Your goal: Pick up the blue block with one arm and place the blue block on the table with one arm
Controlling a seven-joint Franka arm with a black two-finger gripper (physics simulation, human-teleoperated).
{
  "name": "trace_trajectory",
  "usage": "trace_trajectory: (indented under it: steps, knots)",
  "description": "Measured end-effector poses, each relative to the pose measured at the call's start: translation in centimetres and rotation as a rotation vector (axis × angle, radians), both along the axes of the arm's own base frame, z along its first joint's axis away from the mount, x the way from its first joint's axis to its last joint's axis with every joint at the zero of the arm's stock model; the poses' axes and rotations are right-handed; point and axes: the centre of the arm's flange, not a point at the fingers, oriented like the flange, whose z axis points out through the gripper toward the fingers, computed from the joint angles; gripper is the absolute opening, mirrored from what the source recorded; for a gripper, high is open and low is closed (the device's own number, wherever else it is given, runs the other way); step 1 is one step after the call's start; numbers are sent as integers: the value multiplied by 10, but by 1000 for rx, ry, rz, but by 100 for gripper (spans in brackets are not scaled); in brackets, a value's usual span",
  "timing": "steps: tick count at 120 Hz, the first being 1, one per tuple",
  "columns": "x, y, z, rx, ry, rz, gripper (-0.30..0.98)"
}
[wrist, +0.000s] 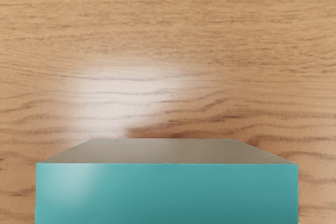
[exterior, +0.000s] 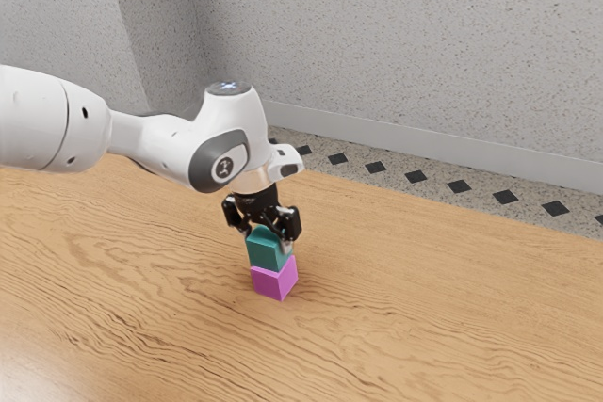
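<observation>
An indoor room of undetermined use is indicated by speckled walls (exterior: 377, 44), pale baseboard (exterior: 424, 147), diamond-patterned floor (exterior: 480, 193) and wood-grained counter (exterior: 424, 308).

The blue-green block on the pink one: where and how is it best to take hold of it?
Probably by two opposite sides of the blue-green block, coming from above: it sits upright with flat sides. I would stay above the pink block, so as not to pinch it.
</observation>
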Motion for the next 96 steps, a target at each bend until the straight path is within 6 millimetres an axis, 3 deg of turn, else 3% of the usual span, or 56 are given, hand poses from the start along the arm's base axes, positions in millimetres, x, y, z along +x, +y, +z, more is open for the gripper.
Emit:
trace_trajectory:
  steps: [30, 46, 62, 81, 96]
  knots:
    - [2, 1, 2, 2, -6, 7, 38]
    - [15, -3, 30, 13, -37, -3, 36]
    - [11, -31, 32, 14, -19, -50, 36]
    - [-3, -79, 33, -2, -8, -119, 36]
    - [-8, -98, 30, -11, -2, -138, 36]
